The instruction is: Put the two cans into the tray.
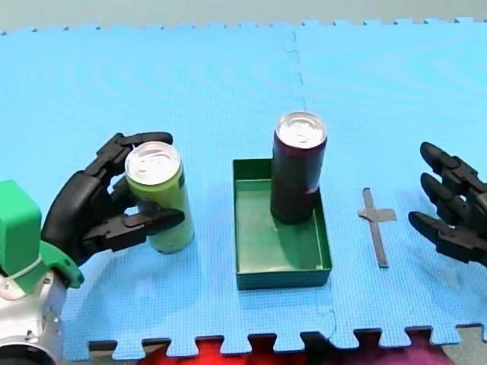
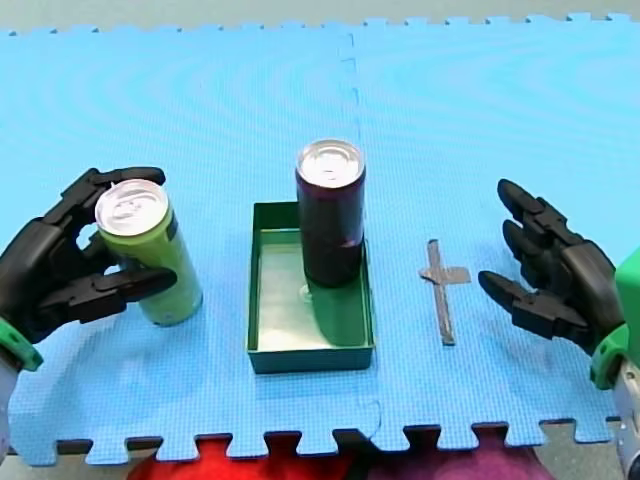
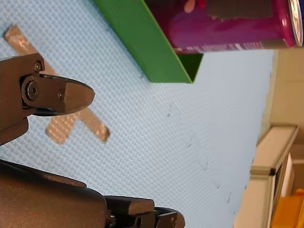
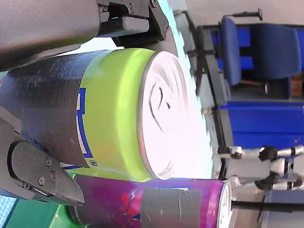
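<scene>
Left of the tray (image 1: 281, 275): green can (image 1: 158, 199) upright on the blue mat (image 1: 380, 91), seemingly standing on its base, though a slight lift is hard to rule out.
Left hand (image 1: 91, 207): fingers (image 4: 33, 173) around the green can's side.
Inside the tray: purple can (image 1: 298, 171), upright at the far end.
Right hand (image 1: 456, 213): just beyond the tape cross (image 1: 377, 217), holding nothing, fingers uncurled.

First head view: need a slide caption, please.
Left hand around green can beside tray holding purple can; right hand open, far right.
</scene>
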